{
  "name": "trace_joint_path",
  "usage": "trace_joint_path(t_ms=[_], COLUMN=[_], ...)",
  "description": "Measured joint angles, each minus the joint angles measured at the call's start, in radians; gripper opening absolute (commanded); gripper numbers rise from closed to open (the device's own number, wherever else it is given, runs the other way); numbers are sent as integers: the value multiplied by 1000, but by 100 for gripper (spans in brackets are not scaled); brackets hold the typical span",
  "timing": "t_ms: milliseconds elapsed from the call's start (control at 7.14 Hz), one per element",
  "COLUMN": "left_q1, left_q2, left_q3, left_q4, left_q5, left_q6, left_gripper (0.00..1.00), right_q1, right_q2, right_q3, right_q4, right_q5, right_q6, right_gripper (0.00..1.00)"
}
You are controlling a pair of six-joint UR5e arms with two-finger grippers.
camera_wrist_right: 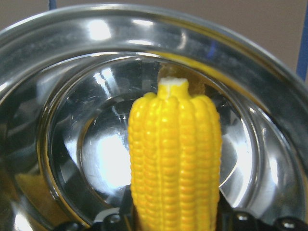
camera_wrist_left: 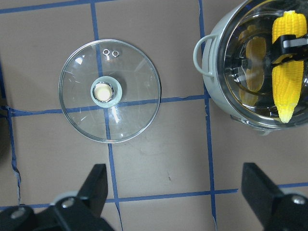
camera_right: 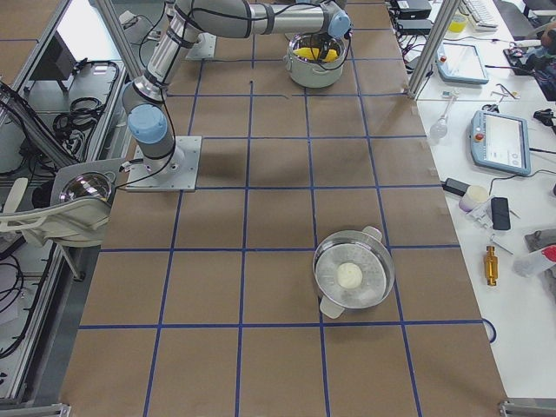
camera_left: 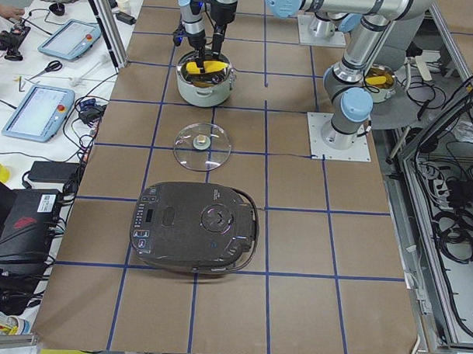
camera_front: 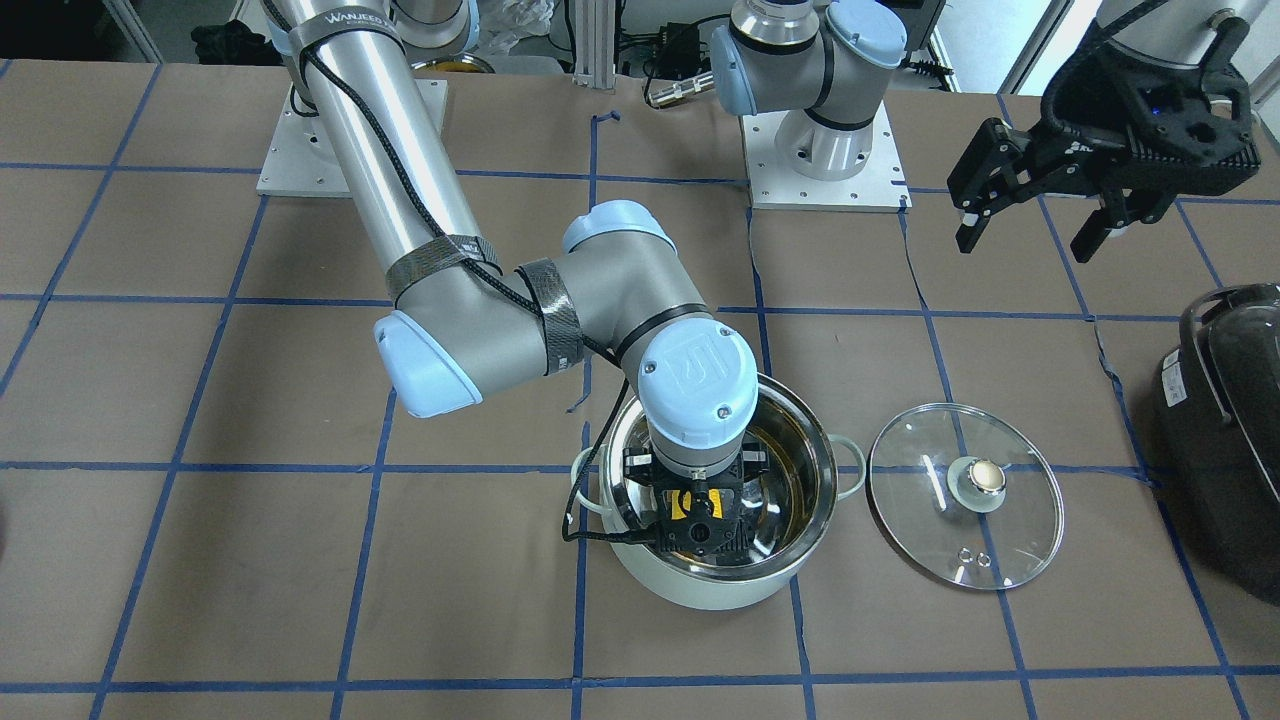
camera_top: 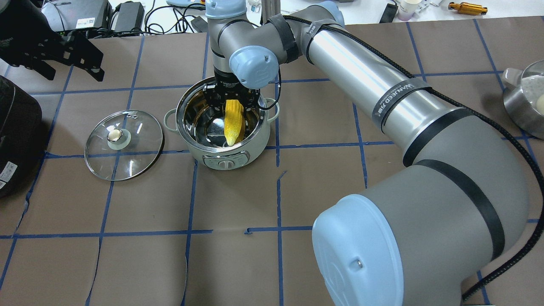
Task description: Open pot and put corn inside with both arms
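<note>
The mint-green pot [camera_top: 225, 159] stands open near the middle of the table; it also shows in the front view [camera_front: 700, 590] and the left wrist view [camera_wrist_left: 204, 62]. Its glass lid [camera_top: 136, 148] with gold knob lies flat on the table beside it, also in the front view [camera_front: 930, 530] and the left wrist view [camera_wrist_left: 130, 110]. My right gripper [camera_top: 231, 100] reaches down into the pot and is opening to let go of the yellow corn [camera_top: 233, 123], which hangs point-down over the steel interior [camera_wrist_right: 173, 163]. My left gripper [camera_front: 1030, 240] is open and empty, high above the table beyond the lid.
A large black appliance [camera_top: 17, 127] sits at the table's left end, close to the lid. A steel bowl [camera_right: 330, 248] holding a white ball sits far out on the right side. My right arm's elbow [camera_front: 600, 300] hangs over the table to the right of the pot.
</note>
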Motion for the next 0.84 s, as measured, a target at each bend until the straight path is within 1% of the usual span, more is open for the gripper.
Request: trace_joint_path(t_ms=[280, 420, 700, 840], left_q1=[-1, -1, -2, -3], left_q2=[-1, -1, -3, -4], left_q3=[1, 1, 3, 4], left_q4=[-3, -4, -3, -3], left_q5=[0, 0, -1, -1], left_q6=[-1, -1, -2, -2], left_gripper=[100, 100, 100, 100], right_q1=[-10, -31, -129, -205], right_q2=[-48, -102, -237, -314], right_q3=[-1, 4, 35, 78], right_q4=[3, 23, 106, 141], right_q5=[-5, -7, -9, -12], right_q6=[-1, -2, -61, -116], right_gripper=[100, 100, 100, 100])
